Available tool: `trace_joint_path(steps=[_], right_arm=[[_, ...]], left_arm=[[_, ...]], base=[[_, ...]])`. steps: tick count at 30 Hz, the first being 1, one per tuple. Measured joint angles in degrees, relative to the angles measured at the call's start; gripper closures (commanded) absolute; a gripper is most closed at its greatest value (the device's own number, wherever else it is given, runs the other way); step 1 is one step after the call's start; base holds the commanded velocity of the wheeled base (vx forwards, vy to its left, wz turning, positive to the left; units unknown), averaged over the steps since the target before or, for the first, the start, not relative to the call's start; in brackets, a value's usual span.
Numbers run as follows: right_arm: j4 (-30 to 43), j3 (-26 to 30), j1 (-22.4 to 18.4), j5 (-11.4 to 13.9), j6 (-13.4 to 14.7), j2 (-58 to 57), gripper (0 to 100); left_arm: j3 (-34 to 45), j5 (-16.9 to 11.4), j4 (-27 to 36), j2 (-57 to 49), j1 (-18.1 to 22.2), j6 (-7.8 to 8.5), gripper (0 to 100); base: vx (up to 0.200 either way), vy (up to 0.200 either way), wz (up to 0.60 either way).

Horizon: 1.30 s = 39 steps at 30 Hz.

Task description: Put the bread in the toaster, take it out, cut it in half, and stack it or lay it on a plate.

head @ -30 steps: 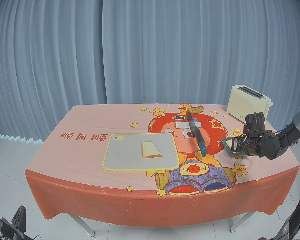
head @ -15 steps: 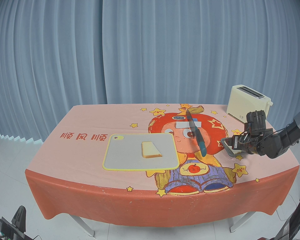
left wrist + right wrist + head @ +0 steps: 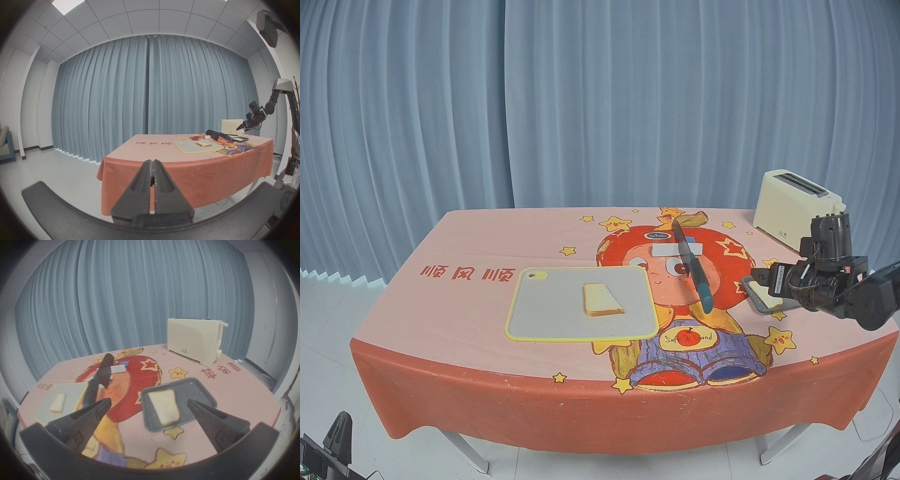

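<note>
One half slice of bread (image 3: 602,299) lies on the grey, yellow-rimmed cutting board (image 3: 550,312). The other half (image 3: 760,290) lies on the dark tray (image 3: 770,305) at the table's right side; in the right wrist view that bread half (image 3: 164,406) rests on the tray (image 3: 200,393). My right gripper (image 3: 764,275) hovers open just above and to the right of the tray, with nothing between its fingers (image 3: 81,422). The cream toaster (image 3: 797,203) stands behind it at the far right corner. My left gripper (image 3: 152,187) is shut, low and well off the table's left side.
A knife (image 3: 692,265) with a teal handle lies diagonally between the board and the tray, its blade resting on a small white block (image 3: 677,249). The table's far left holds only the printed cloth. The table's front edge (image 3: 625,381) runs well clear of the tray.
My right gripper has risen and drawn back to the right from the tray. The bread half stays on the tray. Board, knife and toaster are as they were.
</note>
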Motion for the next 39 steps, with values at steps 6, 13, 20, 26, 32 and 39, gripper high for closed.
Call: trace_joint_path(steps=[6,13,20,26,32,39], right_arm=[[0.02,6.06,5.16,-0.72,2.83,-5.38,0],[-3.43,8.62,8.61,-1.84,3.04,-10.34,0],[-3.61,9.34,11.22,-2.27,3.10,-12.30,0],[-3.62,9.57,12.96,-4.28,2.82,-12.58,0],[-3.67,9.56,14.95,-4.41,2.52,-12.63,0],[-3.69,9.62,15.88,-4.44,2.55,-12.43,0]], left_arm=[[0.00,0.24,0.00,0.00,0.05,0.13,100],[0.00,0.38,0.02,0.00,0.06,0.16,100],[0.00,0.33,0.05,0.00,0.05,0.16,100],[0.00,0.33,0.07,0.00,0.05,0.18,100],[0.00,0.33,0.07,0.00,0.02,0.16,100],[0.00,0.38,0.07,0.00,0.00,0.11,100]], base=[[0.000,0.000,0.00],[0.000,0.000,0.00],[0.000,0.114,0.00],[0.000,0.200,0.00],[0.000,0.200,0.00],[0.000,0.143,0.00]])
